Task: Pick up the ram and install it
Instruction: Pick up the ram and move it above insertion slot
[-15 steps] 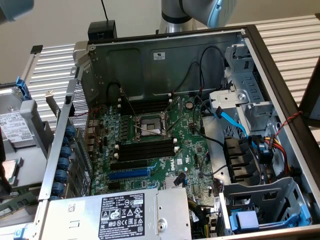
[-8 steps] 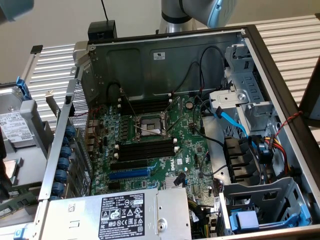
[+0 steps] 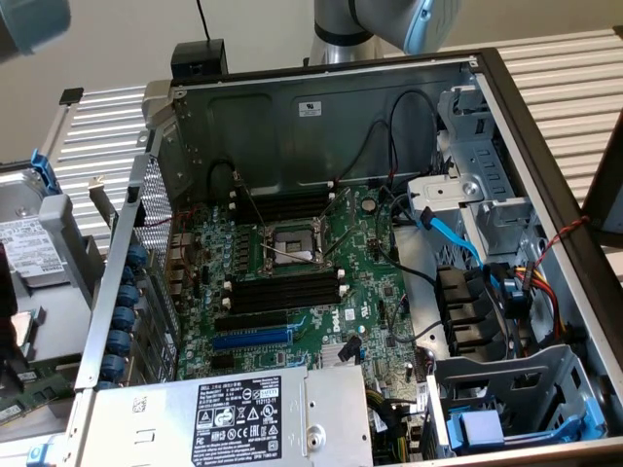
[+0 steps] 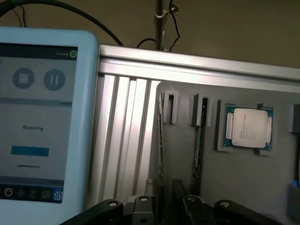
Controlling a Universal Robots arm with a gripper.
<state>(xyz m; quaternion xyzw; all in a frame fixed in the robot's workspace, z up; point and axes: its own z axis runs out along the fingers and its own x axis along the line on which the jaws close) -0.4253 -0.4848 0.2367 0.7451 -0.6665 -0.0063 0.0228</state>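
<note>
The ram (image 4: 161,140) stands on edge in a narrow slot of the grey tray (image 4: 243,183), which rests on the ribbed aluminium surface (image 4: 122,140). A second stick (image 4: 198,145) stands parallel to it in the neighbouring slot. A processor (image 4: 248,127) lies flat in a square holder further along the same tray. In the wrist view the claw (image 4: 164,201) sits directly over the ram. Its two halves stand apart, and the edge of the ram runs into the gap between them. Whether either half touches the ram cannot be told. A pendant screen (image 4: 37,126) showing the word "Running" lies on the surface beside the tray. In the exterior view the computer case (image 3: 545,195) lies open with the motherboard (image 3: 370,292) exposed. The long black memory slots (image 3: 287,292) just beside the processor socket (image 3: 292,245) are empty. The blue expansion slot (image 3: 251,340) lies between these slots and the power supply (image 3: 243,418). A blue cable (image 3: 448,229) runs along the drive cage on the exterior view's right. A segment of the arm (image 3: 375,19) is seen above the rear wall of the case.
</note>
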